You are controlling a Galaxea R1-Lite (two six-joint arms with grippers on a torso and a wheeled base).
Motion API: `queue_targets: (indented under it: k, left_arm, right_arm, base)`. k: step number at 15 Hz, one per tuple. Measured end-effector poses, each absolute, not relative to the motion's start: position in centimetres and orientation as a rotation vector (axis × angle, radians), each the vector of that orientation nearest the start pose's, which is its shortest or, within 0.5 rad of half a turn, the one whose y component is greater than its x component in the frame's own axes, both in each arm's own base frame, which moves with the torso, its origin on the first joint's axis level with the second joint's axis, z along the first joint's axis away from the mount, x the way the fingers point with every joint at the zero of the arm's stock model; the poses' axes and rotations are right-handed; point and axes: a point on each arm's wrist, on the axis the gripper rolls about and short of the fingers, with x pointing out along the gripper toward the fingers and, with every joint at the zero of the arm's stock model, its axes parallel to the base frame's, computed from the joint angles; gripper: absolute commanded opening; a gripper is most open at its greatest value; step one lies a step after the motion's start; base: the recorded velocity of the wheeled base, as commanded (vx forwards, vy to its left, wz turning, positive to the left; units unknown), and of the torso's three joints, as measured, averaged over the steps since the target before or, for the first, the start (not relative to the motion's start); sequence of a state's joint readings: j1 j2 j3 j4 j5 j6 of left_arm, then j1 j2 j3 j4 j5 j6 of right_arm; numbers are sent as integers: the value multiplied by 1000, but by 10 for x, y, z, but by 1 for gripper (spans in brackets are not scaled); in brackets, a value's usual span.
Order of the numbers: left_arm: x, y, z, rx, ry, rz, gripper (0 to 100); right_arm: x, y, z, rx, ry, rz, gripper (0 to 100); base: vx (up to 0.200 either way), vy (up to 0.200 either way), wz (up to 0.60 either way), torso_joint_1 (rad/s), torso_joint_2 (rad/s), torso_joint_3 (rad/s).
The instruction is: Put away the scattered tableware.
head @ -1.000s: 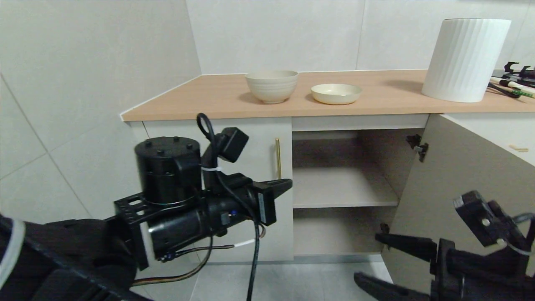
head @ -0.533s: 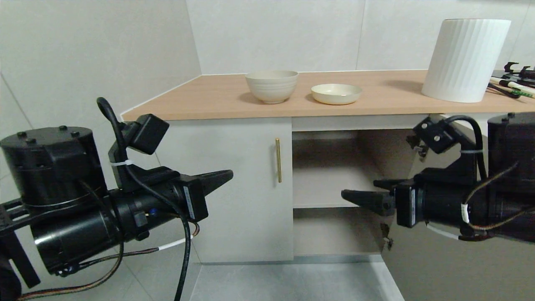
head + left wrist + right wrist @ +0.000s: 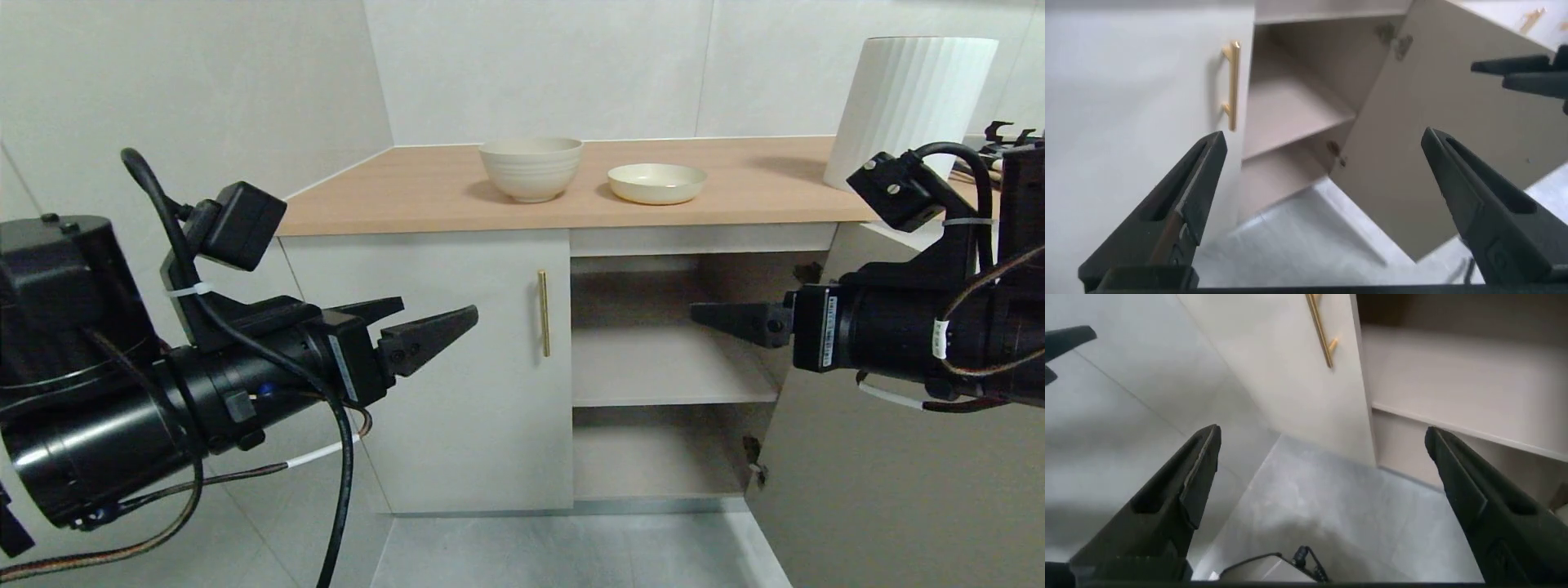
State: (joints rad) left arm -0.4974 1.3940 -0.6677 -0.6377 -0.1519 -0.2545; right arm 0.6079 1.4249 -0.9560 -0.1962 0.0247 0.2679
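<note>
Left claw (image 3: 437, 310) and right claw (image 3: 706, 314) have risen before the cupboard (image 3: 661, 363), both spread apart

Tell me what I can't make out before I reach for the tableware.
- Inside the bowl: head view, its near wall hides the bottom.
- The shelf, back right corner: head view, the right gripper covers it.
- The utensils beyond the white container: head view, the right arm covers most.
- Behind the shut door.
</note>
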Motion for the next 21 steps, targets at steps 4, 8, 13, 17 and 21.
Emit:
queue_targets:
  k: [4,8,13,17,21]
  left_arm:
    - [199,-111,231,-232,153,-621,100]
    - [199,-109,233,-232,148,-611,100]
    - [200,-106,233,-232,154,-598,100]
    - [201,-105,234,-232,151,-595,100]
    - [199,-105,235,-234,145,-599,100]
  right_arm:
    - [196,138,257,171,372,584,100]
    - [190,134,261,169,373,588,100]
    - [183,130,265,171,371,600,100]
    - [178,127,264,167,371,613,100]
    - [175,125,260,122,362,623,100]
  base:
    - [0,0,0,0,0,0]
    - [150,0,0,1,-1,-1]
    - [200,0,0,5,-1,2]
    - [150,0,0,-1,2,4]
    - [0,0,0,0,0,0]
